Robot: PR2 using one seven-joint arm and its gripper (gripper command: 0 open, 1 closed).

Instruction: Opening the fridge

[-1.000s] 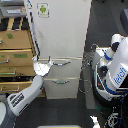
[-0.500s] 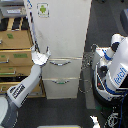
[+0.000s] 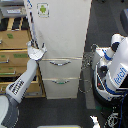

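The fridge is tall and white and stands in the middle of the exterior view. Its large upper door carries a small green-and-white sticker. Below are two drawers with curved silver handles, the upper handle and the lower handle. My gripper reaches in from the lower left on a white-and-grey arm. It sits at the lower left corner of the upper door, by the door's left edge. Its fingers look spread in a V. The frame does not show whether they touch the door edge.
A tan wooden drawer cabinet stands just left of the fridge, behind my arm. A white-and-blue robot body with loose cables stands at the right. Dark floor lies in front of the fridge.
My gripper has moved up and to the left, from in front of the upper drawer to the lower left corner of the upper door. The fridge looks unchanged.
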